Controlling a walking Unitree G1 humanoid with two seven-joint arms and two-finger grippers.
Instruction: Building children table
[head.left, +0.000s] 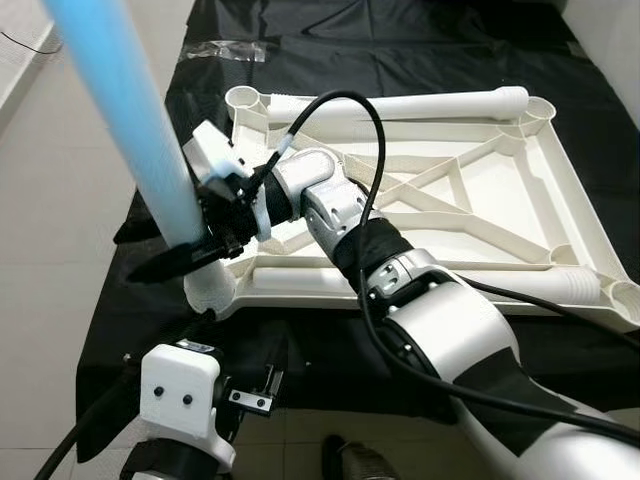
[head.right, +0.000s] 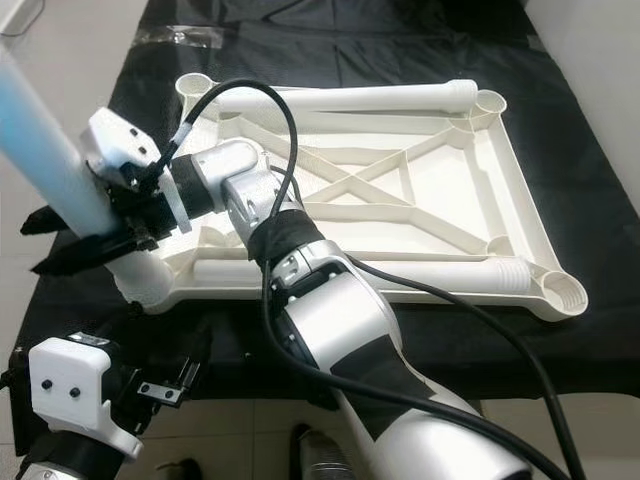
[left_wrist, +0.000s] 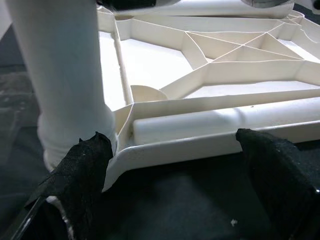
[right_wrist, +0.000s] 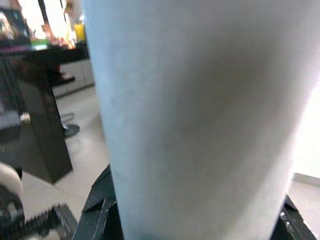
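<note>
Table top: white plastic children's table top (head.left: 470, 200) lies upside down on a black cloth (head.left: 420, 60), ribs facing up.
Upright leg: light leg (head.left: 130, 110) stands in the near left corner socket (head.left: 208, 290).
Loose legs: two white legs (head.left: 400, 103) lie inside the frame.
Right pincer (head.left: 190, 255): closed around the upright leg, just above the socket.
Left pincer (left_wrist: 175, 175): fingers spread apart, low before the near edge, holding nothing.

Smooth white plastic table parts on matt black cloth.
The tabletop (head.left: 480, 200) is ribbed, slightly glossy plastic; the upright leg (head.left: 130, 110) looks smooth and matt; the cloth (head.left: 400, 50) is wrinkled; the floor (head.left: 60, 200) is glossy tile.
</note>
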